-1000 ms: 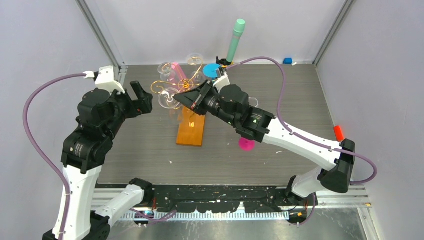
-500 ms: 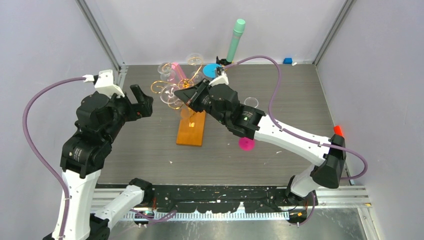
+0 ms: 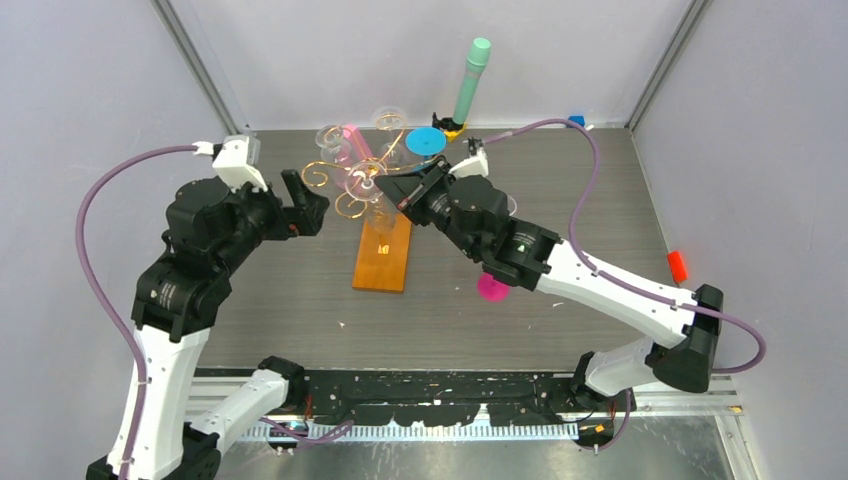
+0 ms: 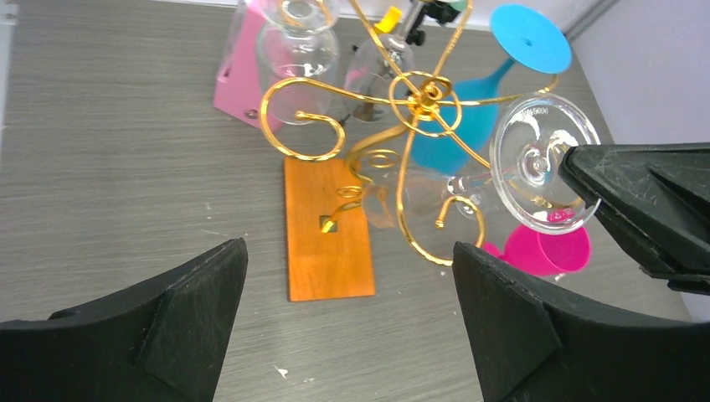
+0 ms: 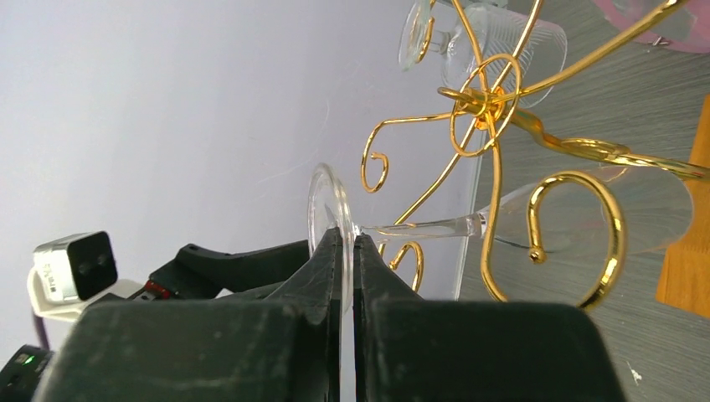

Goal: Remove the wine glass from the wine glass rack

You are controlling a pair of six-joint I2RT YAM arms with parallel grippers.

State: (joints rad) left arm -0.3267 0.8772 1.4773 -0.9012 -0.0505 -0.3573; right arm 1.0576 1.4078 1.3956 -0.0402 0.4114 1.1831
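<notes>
The clear wine glass (image 4: 544, 162) is pinched by its round foot between the almost closed jaws of the right gripper (image 5: 346, 239). Its stem is hung across a scroll arm of the wine glass rack (image 4: 328, 243), mid-table. The left gripper (image 3: 305, 205) is spread wide, with nothing gripped, just left of the rack.

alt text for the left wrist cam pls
The right hand, entering from the right, pinches the round foot of a clear wine glass whose stem lies in the gold wire rack on its orange-brown wooden base. The left hand frames the bottom, black fingers spread open and empty. A blue glass and other clear glasses hang on the rack.
</notes>
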